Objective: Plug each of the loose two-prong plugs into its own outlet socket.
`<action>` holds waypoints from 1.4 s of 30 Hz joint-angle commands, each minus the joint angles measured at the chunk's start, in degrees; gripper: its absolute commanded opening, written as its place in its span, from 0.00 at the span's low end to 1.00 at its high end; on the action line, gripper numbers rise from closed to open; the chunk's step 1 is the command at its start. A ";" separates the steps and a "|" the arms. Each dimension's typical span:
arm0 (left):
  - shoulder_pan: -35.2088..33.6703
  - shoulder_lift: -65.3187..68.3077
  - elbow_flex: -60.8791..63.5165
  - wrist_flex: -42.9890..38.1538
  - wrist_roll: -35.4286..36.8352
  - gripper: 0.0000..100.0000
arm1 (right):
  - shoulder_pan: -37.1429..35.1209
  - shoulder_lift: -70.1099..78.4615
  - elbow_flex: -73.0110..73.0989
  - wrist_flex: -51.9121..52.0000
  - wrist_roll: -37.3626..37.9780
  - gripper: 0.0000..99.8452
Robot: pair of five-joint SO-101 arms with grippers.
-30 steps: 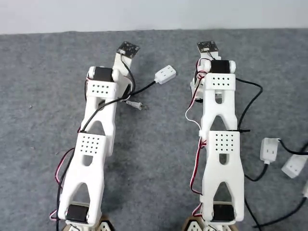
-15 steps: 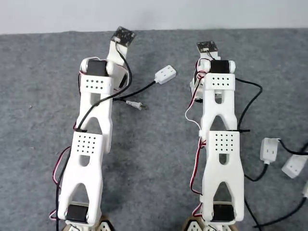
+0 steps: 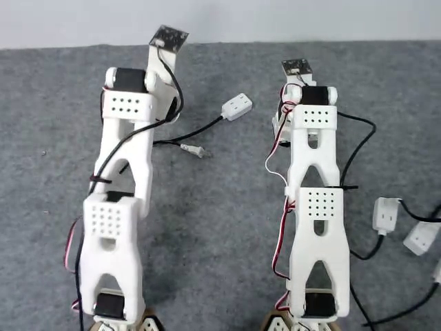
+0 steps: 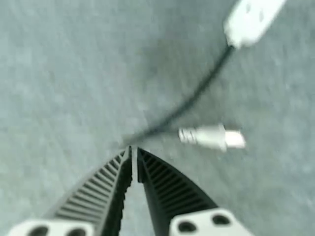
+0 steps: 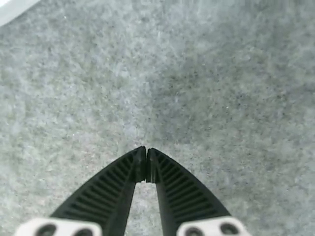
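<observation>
One plug (image 4: 211,137) loose near socket (image 4: 252,19); left claw (image 4: 133,152), right claw (image 5: 146,155) closed.

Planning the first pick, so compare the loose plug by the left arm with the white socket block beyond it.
The plug is slim and tapered; the socket block is broader and boxy, with dark slots on its face. The plug lies close by the left gripper; the socket block lies farther off, on a black cord. Both are pale, lie on the grey mat, and neither is gripped.
</observation>
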State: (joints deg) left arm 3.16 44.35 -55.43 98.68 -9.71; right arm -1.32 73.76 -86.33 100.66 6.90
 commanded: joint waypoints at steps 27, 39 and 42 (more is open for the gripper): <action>-0.18 -0.70 34.42 -46.07 -29.27 0.24 | 1.45 -1.27 -3.43 2.33 0.79 0.01; -0.18 -2.37 33.45 -41.58 -29.54 0.24 | 1.36 -1.27 -3.43 2.24 0.79 0.01; 0.00 -0.53 33.36 -41.67 -29.54 0.23 | 1.45 -1.27 -3.43 2.24 0.79 0.01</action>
State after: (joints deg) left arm 3.16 44.79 -21.14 55.60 -38.46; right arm -0.35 73.76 -86.33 100.66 7.08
